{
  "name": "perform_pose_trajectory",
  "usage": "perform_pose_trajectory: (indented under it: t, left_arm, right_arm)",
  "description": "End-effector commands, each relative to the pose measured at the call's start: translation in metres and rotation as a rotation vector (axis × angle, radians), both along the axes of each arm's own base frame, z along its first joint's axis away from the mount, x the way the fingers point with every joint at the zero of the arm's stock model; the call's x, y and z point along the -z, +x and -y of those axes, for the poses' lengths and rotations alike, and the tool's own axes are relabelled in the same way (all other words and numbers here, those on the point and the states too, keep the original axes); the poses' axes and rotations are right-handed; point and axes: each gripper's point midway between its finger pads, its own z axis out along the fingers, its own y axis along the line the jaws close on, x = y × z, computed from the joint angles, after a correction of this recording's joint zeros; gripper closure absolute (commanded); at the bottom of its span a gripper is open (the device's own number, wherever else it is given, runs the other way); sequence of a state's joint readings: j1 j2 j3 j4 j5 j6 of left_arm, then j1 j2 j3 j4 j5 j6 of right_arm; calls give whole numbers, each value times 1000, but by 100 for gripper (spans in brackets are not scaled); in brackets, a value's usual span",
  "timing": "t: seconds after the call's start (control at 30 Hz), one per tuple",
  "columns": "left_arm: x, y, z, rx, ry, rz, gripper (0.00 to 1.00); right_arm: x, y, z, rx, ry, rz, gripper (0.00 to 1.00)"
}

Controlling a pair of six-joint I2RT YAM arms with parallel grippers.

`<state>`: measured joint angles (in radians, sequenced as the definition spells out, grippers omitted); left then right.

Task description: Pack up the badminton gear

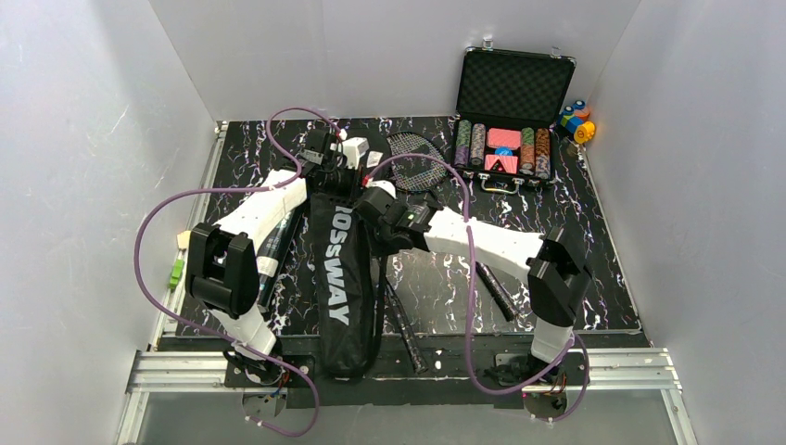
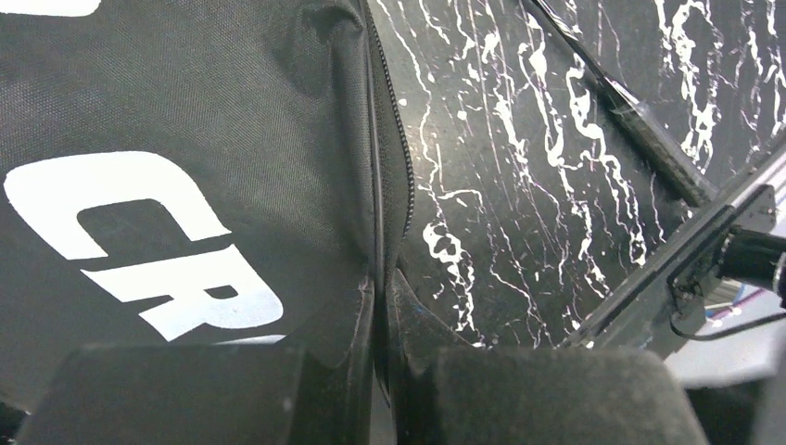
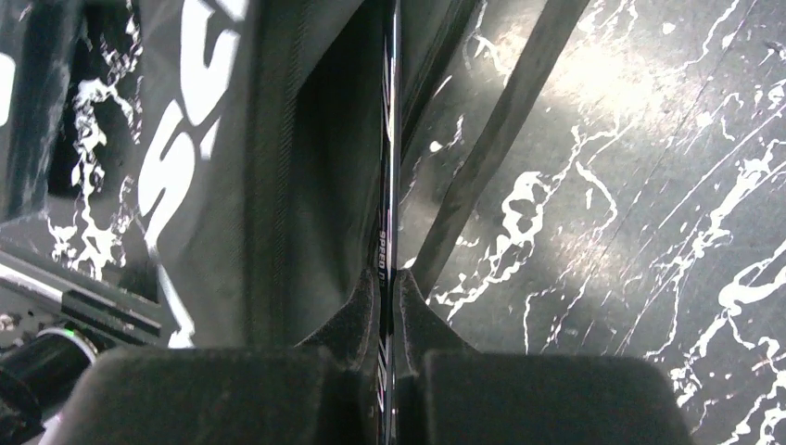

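The long black "CROSSWAY" bag (image 1: 339, 278) lies lengthwise in the middle of the table. My left gripper (image 1: 335, 176) is at its far end, shut on the bag's zipper edge (image 2: 382, 232). My right gripper (image 1: 378, 209) is at the bag's right side, shut on a thin black racquet shaft (image 3: 388, 185) that runs into the bag's opening; its handle (image 1: 408, 338) lies beside the bag. The second racquet's head (image 1: 419, 158) and handle (image 1: 496, 292) lie on the table to the right. The dark tube (image 1: 276, 248) lies left of the bag under my left arm. I cannot make out any shuttlecocks.
An open black case of poker chips (image 1: 505, 139) stands at the back right, with coloured blocks (image 1: 576, 120) beside it. Small blocks (image 1: 178, 264) sit at the left table edge. A dark strap (image 3: 500, 139) lies right of the bag. White walls enclose the table.
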<state>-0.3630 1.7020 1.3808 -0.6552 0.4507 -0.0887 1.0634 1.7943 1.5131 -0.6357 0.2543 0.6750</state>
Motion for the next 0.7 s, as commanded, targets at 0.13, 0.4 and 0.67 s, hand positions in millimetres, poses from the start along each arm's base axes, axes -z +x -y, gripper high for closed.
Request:
perform_pose_trajectory:
  t: [0.13, 0.4, 0.67]
  left_arm:
    - [-38, -32, 22, 137, -139, -17, 100]
    - [-32, -35, 21, 158, -130, -33, 100]
    - [-29, -34, 19, 172, -138, -22, 100]
  right_arm:
    - [-19, 41, -40, 12, 252, 58, 99]
    - [-15, 48, -47, 113, 380, 30, 99]
    - [-32, 33, -48, 50, 596, -68, 72]
